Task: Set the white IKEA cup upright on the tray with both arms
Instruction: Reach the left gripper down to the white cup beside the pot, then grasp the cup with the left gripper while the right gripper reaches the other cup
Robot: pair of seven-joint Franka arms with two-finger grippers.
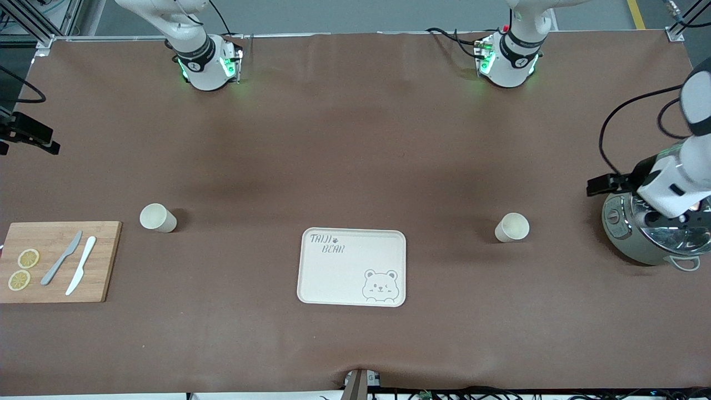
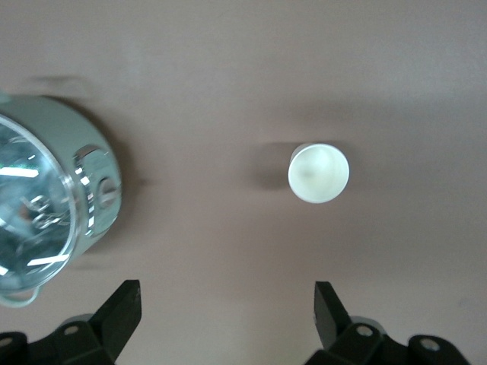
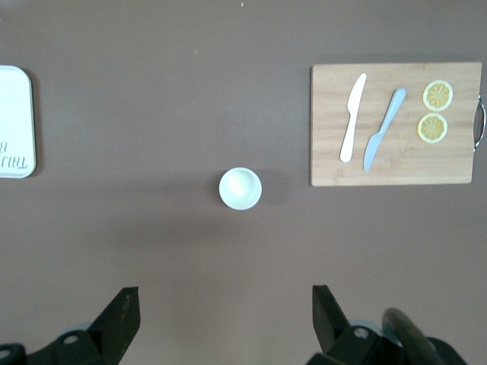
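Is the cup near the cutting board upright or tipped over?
Upright. The white cup beside the cutting board shows its round open rim facing up and stands on its base.

The right arm [image 1: 191, 50] is cut off by the left edge of the front view, so only part of its gripper is seen there. In the right wrist view only the finger [image 3: 122, 312] tips of the right gripper [image 3: 224, 319] are shown, the rest being cut off by the edge. The tray [image 3: 15, 122] is cut off there too, and only part of its lettering is seen. The left arm [image 1: 686, 166] is cut off at the front view's edge and part of the pot [image 1: 655, 233] is hidden by it. The pot [image 2: 46, 198] is cut off in the left wrist view.
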